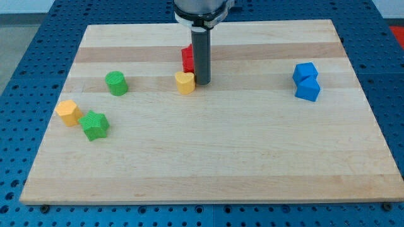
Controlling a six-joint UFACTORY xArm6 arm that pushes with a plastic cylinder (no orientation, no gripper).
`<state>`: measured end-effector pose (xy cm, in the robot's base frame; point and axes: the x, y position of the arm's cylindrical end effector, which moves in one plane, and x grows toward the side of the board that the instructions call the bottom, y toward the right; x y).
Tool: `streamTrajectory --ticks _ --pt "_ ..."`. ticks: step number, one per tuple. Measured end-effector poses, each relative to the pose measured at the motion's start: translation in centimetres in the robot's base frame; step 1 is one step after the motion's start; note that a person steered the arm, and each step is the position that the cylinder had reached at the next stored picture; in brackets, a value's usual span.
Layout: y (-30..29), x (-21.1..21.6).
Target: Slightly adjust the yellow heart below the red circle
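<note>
The yellow heart (pixel 185 82) lies on the wooden board (pixel 208 151), left of centre near the view's top. Red blocks (pixel 187 58) sit just above it, partly hidden by the rod, so their shapes cannot be made out. My tip (pixel 202 82) rests on the board right beside the yellow heart's right side, touching it or nearly so, and just below the red blocks.
A green cylinder (pixel 116 83) stands to the left. An orange block (pixel 67 112) and a green star (pixel 95 125) lie at the far left. Two blue blocks (pixel 307 82) sit together at the right.
</note>
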<state>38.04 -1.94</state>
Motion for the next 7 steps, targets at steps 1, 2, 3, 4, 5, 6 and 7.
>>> streamTrajectory --ticks 1,2,3,4,5,6,7 --pt "-0.2 0.0" --pt "1.2 1.1" --pt "2.9 4.1" --pt "-0.4 6.1" --pt "-4.3 6.1" --pt "-4.2 6.0" --pt "-2.9 5.2"
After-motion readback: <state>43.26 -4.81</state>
